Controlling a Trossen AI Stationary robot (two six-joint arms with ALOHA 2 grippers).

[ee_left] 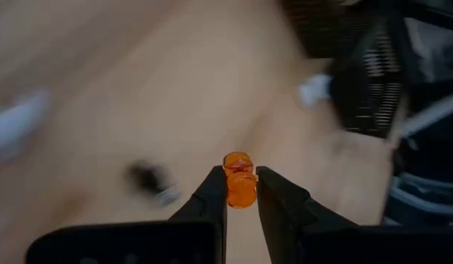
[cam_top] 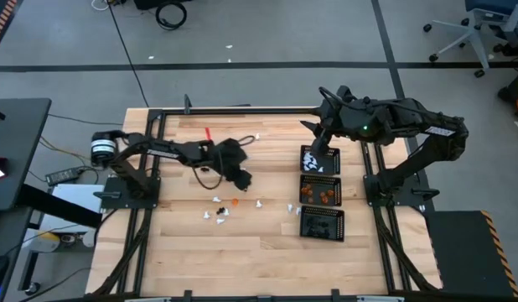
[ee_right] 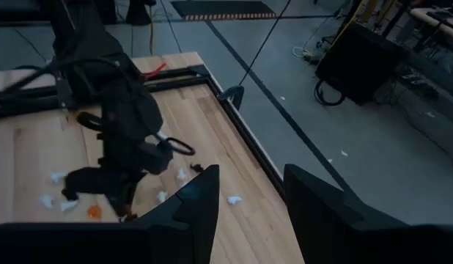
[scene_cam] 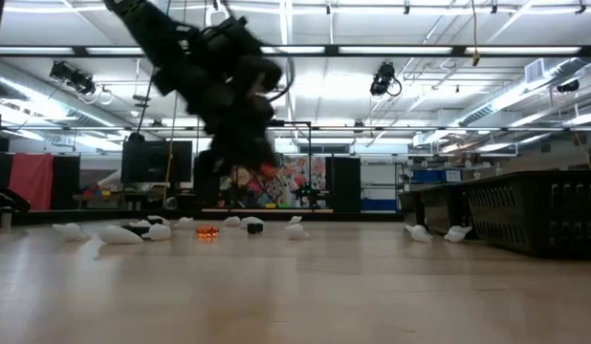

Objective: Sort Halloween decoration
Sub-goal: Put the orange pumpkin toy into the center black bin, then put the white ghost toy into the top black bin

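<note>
My left gripper [cam_top: 240, 179] hangs above the middle of the table and is shut on a small orange trinket [ee_left: 241, 188]. In the low view it is raised above the wood [scene_cam: 240, 143]. Loose trinkets lie on the table near it: white ones [cam_top: 219, 215], an orange one [cam_top: 235, 202] and a black one [cam_top: 217, 200]. The same scatter shows in the low view, white [scene_cam: 119, 234] and orange [scene_cam: 207, 232]. My right gripper [ee_right: 248, 192] is open and holds nothing. It hovers over the far tray [cam_top: 319, 161], which holds white trinkets. My left gripper pinches the orange trinket [ee_left: 242, 192] between its two fingertips [ee_left: 216, 192]. A rounded orange part [ee_left: 238, 161] sticks out past the tips. The trinket is lifted clear of the table, which is blurred far below it.
Three square black mesh trays stand in a row on the table's right side: the far one with white pieces, the middle one [cam_top: 320, 191] with orange pieces, the near one [cam_top: 322, 223] with dark pieces. A black frame rail [cam_top: 242, 110] runs along the table's far edge.
</note>
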